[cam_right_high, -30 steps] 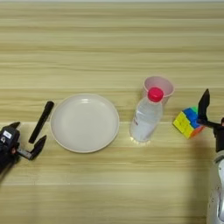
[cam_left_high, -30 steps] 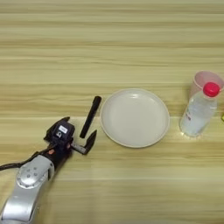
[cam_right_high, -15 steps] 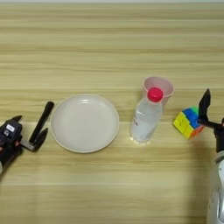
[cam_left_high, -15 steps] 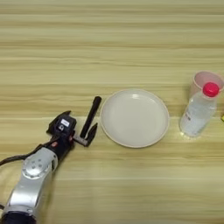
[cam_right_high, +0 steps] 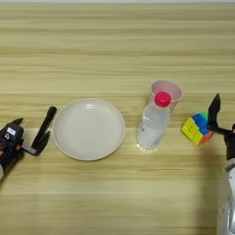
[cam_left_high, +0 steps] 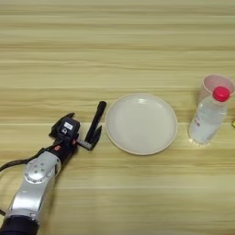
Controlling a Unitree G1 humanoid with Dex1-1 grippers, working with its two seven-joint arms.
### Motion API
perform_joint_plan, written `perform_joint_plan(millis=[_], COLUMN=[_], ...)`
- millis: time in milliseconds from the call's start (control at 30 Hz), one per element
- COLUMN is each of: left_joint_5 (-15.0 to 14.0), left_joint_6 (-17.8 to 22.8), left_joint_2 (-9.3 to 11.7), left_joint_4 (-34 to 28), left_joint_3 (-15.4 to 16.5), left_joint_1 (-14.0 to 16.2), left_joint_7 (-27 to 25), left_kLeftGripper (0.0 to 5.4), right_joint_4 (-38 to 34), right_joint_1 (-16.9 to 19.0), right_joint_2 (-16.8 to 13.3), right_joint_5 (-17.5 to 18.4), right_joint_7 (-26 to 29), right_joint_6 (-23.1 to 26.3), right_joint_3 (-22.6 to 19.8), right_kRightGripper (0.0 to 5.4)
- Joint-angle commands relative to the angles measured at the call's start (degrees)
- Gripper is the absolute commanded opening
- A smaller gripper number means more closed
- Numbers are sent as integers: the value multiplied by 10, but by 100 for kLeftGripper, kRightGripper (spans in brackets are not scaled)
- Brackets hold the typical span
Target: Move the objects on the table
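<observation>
The slim black marker pen (cam_left_high: 96,120) lies on the light wooden bench (cam_left_high: 114,50), the left hand (cam_left_high: 92,137) spread around its lower end. Rightward: round cream plate (cam_left_high: 141,123), clear red-capped plastic bottle (cam_right_high: 153,121) with unreadable label, pink cup (cam_right_high: 166,91), multicoloured cube (cam_right_high: 196,128), right hand (cam_right_high: 215,120), spread beside the cube.

Lab-like test setup: bare wooden table (cam_left_high: 117,41), robot arms

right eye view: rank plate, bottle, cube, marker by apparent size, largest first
1. Plate, by far the widest.
2. Bottle.
3. Marker and cube: not ranked. The marker is longer but very thin, and the left tool covers its lower end; the cube is compact.
</observation>
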Motion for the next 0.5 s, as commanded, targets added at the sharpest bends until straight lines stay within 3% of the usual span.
perform_joint_plan(millis=[33,500], left_joint_5=[10,7], left_joint_6=[38,35], left_joint_2=[3,4], left_joint_4=[38,38], left_joint_3=[-7,-2], left_joint_1=[29,28], left_joint_7=[-8,-7], left_kLeftGripper=[485,371], right_joint_4=[-7,-10], right_joint_1=[0,3], right_joint_2=[4,3], right_joint_5=[7,14], right_joint_7=[-3,-3], right_joint_6=[5,4], right_joint_3=[-3,-6], right_kRightGripper=[540,540])
